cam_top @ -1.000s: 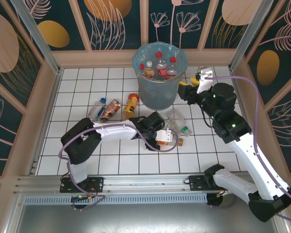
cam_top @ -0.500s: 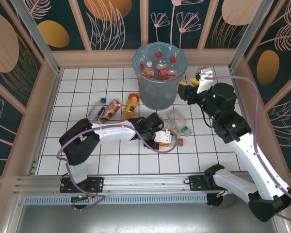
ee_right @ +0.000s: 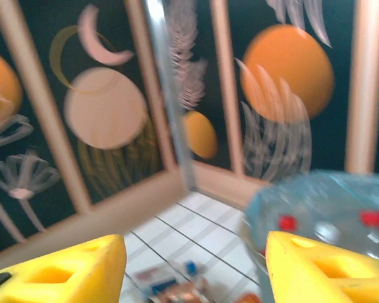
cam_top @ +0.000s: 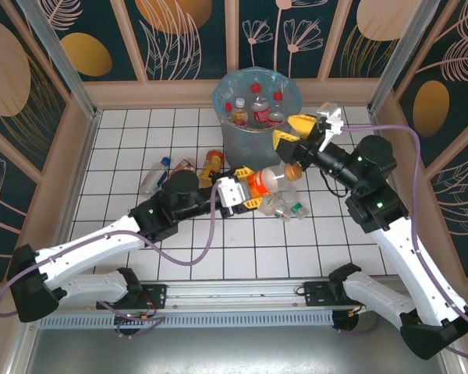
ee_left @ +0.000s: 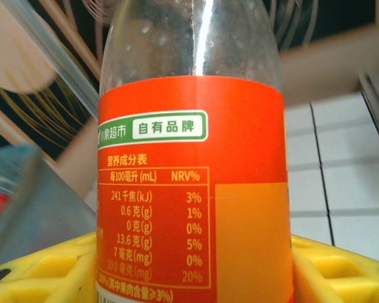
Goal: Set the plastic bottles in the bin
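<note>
Left gripper (cam_top: 248,192) is clamped on an orange-labelled bottle (cam_top: 269,180), which is lifted over the tiled table (cam_top: 125,140) just in front of the bin (cam_top: 253,152). The bottle's long axis is near level, running left to right out from the fingers toward the right gripper (cam_top: 292,132); the cap end points toward the right gripper. Right gripper hangs beside the bin's right rim, fingers spread wide and empty; red-capped bottles (cam_top: 259,109) sit inside the bin and loose bottles (cam_top: 155,176) lie on the tiles.
</note>
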Controlling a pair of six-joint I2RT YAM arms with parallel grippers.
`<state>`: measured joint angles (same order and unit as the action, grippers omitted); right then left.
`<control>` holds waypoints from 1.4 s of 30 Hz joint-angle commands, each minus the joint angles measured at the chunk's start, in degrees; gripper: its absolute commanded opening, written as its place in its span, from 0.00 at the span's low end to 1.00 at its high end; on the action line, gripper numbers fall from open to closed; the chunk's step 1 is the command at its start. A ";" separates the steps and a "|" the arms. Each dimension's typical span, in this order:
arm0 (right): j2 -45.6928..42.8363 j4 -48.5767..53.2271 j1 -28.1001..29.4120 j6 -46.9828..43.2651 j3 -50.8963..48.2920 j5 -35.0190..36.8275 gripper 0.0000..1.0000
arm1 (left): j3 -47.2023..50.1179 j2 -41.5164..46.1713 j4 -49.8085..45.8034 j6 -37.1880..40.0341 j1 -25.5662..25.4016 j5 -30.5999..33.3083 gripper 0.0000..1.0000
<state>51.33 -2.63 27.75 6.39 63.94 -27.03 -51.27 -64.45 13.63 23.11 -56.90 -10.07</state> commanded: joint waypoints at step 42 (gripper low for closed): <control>7.53 -6.84 1.17 0.26 8.22 -12.29 0.10 | 7.90 8.09 18.48 -6.58 0.61 17.34 0.99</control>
<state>57.93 -11.05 28.69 9.82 66.85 -47.51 -44.80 -58.43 26.98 16.12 -56.27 -0.54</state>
